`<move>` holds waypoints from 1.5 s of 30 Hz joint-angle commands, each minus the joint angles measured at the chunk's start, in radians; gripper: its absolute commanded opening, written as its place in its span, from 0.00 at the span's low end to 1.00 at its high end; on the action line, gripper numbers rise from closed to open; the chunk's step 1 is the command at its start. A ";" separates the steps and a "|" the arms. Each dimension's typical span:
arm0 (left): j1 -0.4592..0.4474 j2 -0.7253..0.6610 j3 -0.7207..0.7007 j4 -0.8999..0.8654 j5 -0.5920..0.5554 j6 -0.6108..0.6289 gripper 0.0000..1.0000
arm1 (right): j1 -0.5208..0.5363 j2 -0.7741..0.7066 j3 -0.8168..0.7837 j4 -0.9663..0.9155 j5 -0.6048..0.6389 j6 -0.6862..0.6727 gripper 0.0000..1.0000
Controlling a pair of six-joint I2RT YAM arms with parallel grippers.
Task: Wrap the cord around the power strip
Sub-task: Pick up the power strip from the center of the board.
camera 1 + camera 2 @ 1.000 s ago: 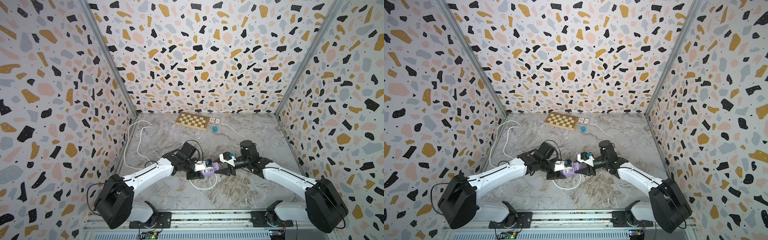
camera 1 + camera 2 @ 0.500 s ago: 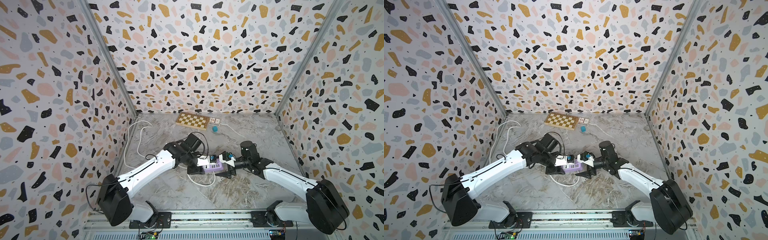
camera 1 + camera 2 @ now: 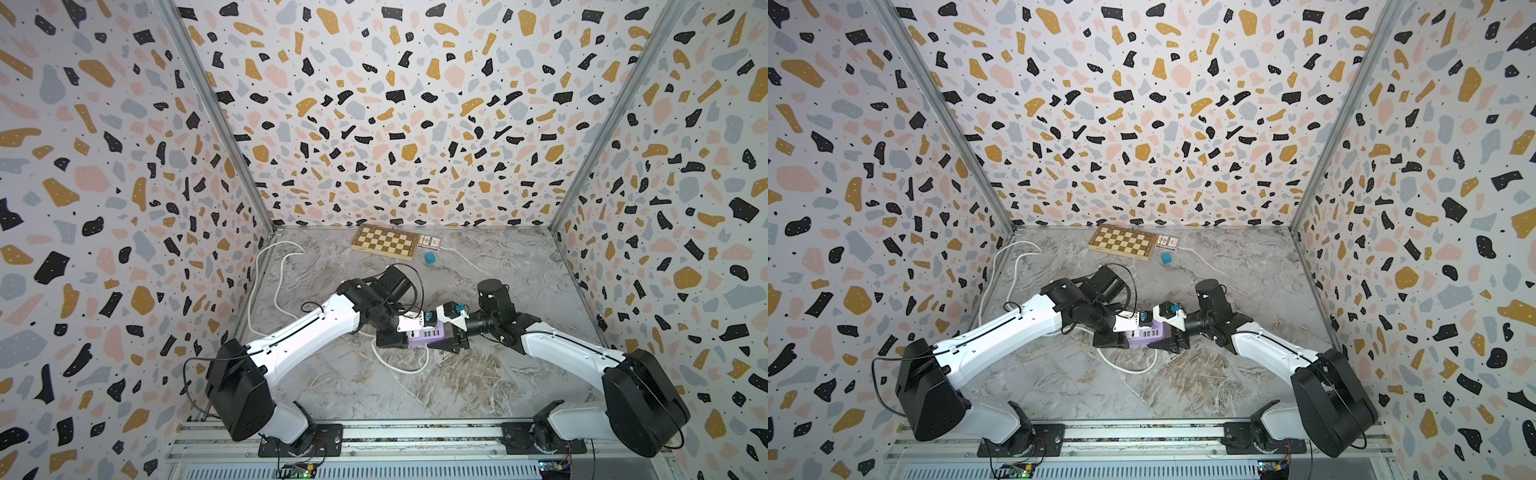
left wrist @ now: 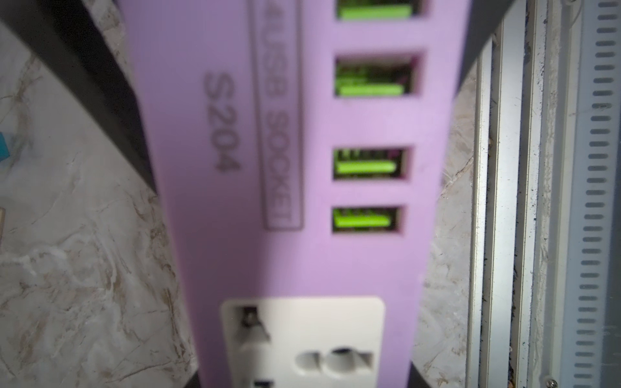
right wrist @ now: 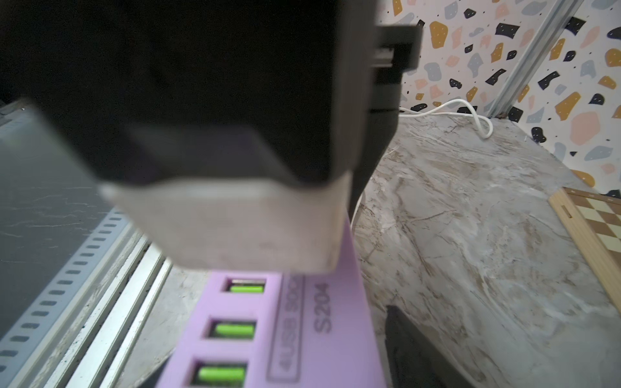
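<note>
Held at frame centre above the marble table (image 3: 478, 386), the power strip (image 3: 428, 338) lies between both grippers. Left gripper (image 3: 397, 336) is clamped on its left end. Right gripper (image 3: 452, 332) straddles its right end; it is closing but does not grip yet. The cord (image 3: 399, 369) loops just below the strip.

Power strip (image 4: 218, 201), lilac face: printed "S204"; boxed label (image 4: 281, 117) "4USB SOCKET" between it and the USB ports (image 4: 368, 166).
</note>
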 commanded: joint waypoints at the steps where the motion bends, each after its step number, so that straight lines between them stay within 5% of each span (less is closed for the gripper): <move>1: -0.015 0.016 0.047 -0.017 -0.031 0.010 0.06 | 0.006 0.011 0.045 0.031 -0.058 0.042 0.73; 10: -0.032 0.047 0.090 -0.031 -0.075 0.003 0.08 | 0.018 0.024 0.052 0.069 -0.086 0.072 0.63; 17: -0.033 0.025 0.099 0.001 -0.078 -0.016 0.14 | 0.030 0.033 0.050 0.022 -0.059 0.029 0.34; 24: -0.032 -0.063 -0.004 0.109 -0.097 -0.019 0.64 | 0.009 -0.010 0.031 0.064 -0.062 0.039 0.18; 29: 0.019 -0.150 -0.136 0.208 -0.054 0.000 0.75 | -0.011 -0.033 0.038 0.031 -0.096 0.024 0.15; 41: 0.158 -0.271 -0.356 0.475 0.229 -0.015 0.78 | -0.012 -0.067 0.060 -0.046 -0.125 -0.020 0.14; 45: 0.169 -0.268 -0.348 0.482 0.310 -0.022 0.68 | -0.012 -0.061 0.067 -0.063 -0.127 -0.029 0.14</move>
